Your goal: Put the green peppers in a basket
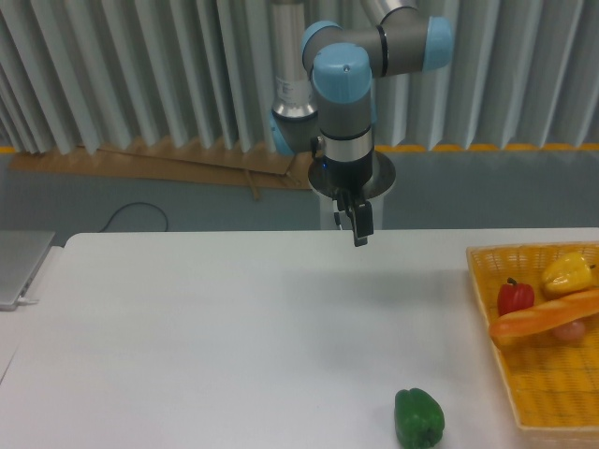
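We log nothing done yet: pepper (418, 418) sits near on table (206, 337), outside basket (547, 393). Claw (359, 234) hangs far, empty; its gap we cannot tell.

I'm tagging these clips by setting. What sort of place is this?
Probably a robotics lab or test cell: a pedestal-mounted arm with its tool over a bare white table, a corrugated grey wall behind, and prop-like food: a green pepper and a basket.

Bare table (215, 337) all around green pepper (418, 418), basket (487, 290) well right, tool (359, 227) high above
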